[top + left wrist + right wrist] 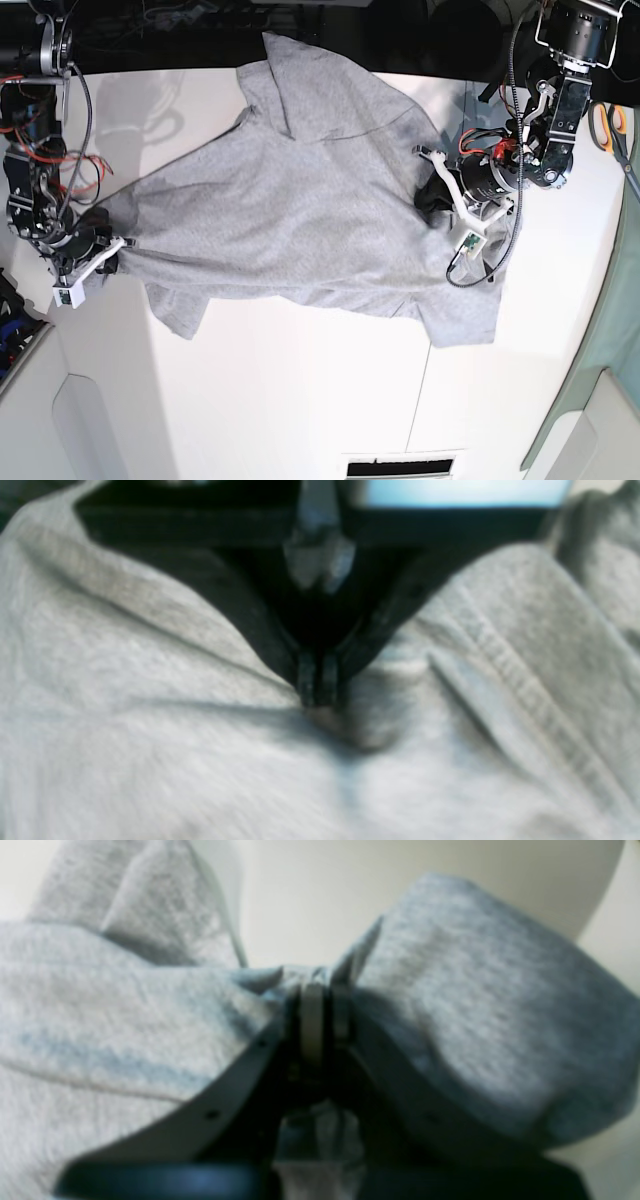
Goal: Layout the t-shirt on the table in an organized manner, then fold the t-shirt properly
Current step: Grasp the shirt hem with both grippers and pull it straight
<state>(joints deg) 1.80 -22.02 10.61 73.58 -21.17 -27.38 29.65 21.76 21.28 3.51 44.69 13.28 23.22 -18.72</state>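
The light grey t-shirt [310, 200] lies spread and rumpled across the white table [300, 390], plain side up; no lettering shows. My left gripper [432, 195] is at the shirt's right edge in the base view. In the left wrist view it [320, 700] is shut on a pinch of grey cloth [150, 680]. My right gripper [105, 255] is at the shirt's left tip. In the right wrist view it [322, 985] is shut on bunched cloth [450, 1005], with the fabric pulled taut between the two arms.
Orange-handled scissors [610, 125] lie at the table's far right. The table's dark seam [415, 400] runs near the front. The back edge, cables and arm bases [30, 120] are at the top.
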